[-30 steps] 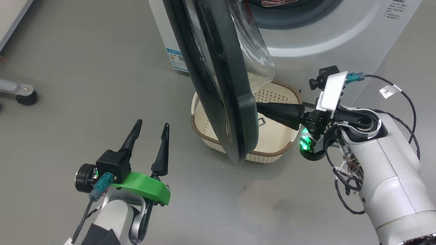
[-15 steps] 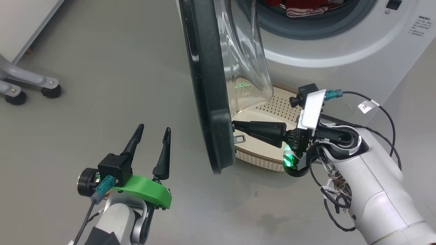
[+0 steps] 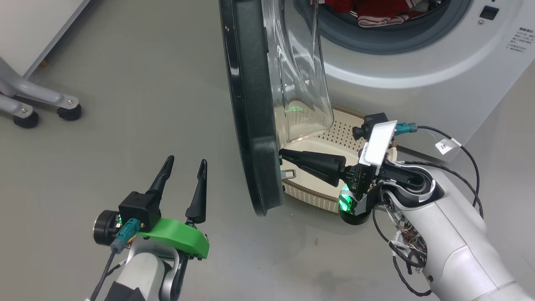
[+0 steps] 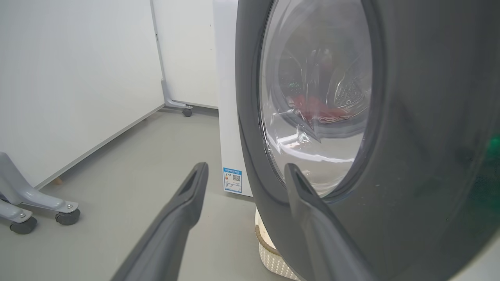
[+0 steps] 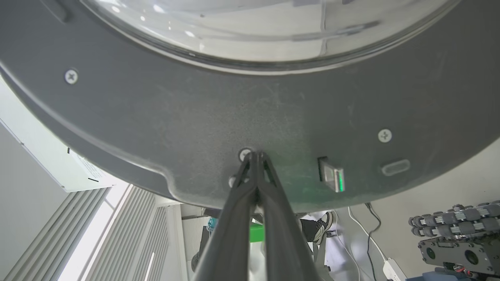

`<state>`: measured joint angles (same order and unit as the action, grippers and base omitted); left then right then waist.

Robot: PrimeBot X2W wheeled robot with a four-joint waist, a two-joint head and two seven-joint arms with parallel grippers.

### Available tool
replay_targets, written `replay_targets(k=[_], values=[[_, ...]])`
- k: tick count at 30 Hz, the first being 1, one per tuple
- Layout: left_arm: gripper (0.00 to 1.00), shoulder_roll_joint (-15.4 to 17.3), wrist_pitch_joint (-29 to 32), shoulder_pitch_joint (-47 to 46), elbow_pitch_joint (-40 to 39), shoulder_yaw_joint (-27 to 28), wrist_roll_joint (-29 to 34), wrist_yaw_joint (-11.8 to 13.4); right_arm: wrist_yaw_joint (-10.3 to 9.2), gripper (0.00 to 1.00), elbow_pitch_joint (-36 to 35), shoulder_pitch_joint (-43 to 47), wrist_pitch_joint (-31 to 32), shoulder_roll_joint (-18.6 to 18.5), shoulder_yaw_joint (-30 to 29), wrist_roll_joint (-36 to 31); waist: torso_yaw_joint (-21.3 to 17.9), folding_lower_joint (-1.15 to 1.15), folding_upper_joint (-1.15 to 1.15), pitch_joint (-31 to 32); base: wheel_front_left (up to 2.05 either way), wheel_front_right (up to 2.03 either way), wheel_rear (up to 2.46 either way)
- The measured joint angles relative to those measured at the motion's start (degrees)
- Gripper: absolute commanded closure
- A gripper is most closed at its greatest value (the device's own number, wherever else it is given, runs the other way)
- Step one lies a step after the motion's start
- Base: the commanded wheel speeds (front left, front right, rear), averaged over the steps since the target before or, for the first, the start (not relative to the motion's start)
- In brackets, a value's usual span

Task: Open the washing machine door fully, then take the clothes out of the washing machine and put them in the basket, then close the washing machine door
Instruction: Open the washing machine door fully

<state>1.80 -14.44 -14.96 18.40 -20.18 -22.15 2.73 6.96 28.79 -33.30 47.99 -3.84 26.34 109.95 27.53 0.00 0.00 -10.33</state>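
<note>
The right pincer [image 3: 281, 153], clenched on nothing, presses its tips against the inner rim of the partly open door [image 3: 250, 125]; best to push steadily along the hinge arc so the tips don't slip; left pincer [image 3: 186, 161] hangs released; clothes [image 3: 378, 14] lie in the drum

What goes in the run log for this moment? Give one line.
door: partly open; right gripper: jaws shut, tips against door's inner face; left gripper: jaws open, empty; clothes: in washer; basket: below door

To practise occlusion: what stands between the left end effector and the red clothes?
The washing machine door; in the left wrist view the clothes show through it, past the left end effector.
</note>
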Motion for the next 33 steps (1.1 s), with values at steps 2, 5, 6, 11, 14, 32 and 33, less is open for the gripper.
replay_targets(k=[2, 5, 6, 11, 14, 32, 33], values=[[0.0, 0.0, 0.0, 0.1, 0.0, 0.1, 0.0, 0.0, 0.0, 1.0, -0.8, 0.7, -1.4, 0.1, -1.1, 0.7, -0.1, 0.0, 0.0, 0.1, 0.0, 0.0, 0.0], [0.0, 0.0, 0.0, 0.5, 0.0, 0.5, 0.0, 0.1, 0.0, 1.0, -2.1, 1.7, -3.6, 0.1, -3.2, 2.0, -0.4, 0.0, 0.0, 0.4, 0.0, 0.0, 0.0], [0.0, 0.0, 0.0, 0.8, 0.0, 0.7, 0.0, 0.1, 0.0, 1.0, -2.6, 2.2, -4.8, 0.2, -4.2, 2.0, -0.5, 0.0, 0.0, 0.5, 0.0, 0.0, 0.0], [0.0, 0.0, 0.0, 1.2, 0.0, 1.0, 0.0, 0.1, 0.0, 0.08, -4.3, 3.7, -9.4, 0.2, -7.7, 1.3, -1.3, 0.0, 0.0, 0.9, 0.0, 0.0, 0.0], [0.0, 0.0, 0.0, 1.2, 0.0, 1.1, 0.0, 0.5, 0.0, 0.0, -5.6, 5.4, -13.1, 0.2, -10.3, -1.0, -1.9, 0.0, 0.0, 1.3, 0.0, 0.0, 0.0], [0.0, 0.2, 0.0, 2.7, 0.6, 1.9, -0.1, 0.8, 0.0, 0.0, -12.6, 17.9, -42.6, -8.2, -11.3, -35.7, -4.3, 0.0, 0.0, 3.1, 0.0, 0.0, 0.0], [0.0, 0.3, 0.0, 2.7, 0.7, 1.9, -0.3, 1.0, 0.0, 0.0, -12.6, 18.2, -44.6, -8.5, -11.0, -37.7, -4.4, 0.0, 0.0, 3.2, 0.0, 0.0, 0.0]])
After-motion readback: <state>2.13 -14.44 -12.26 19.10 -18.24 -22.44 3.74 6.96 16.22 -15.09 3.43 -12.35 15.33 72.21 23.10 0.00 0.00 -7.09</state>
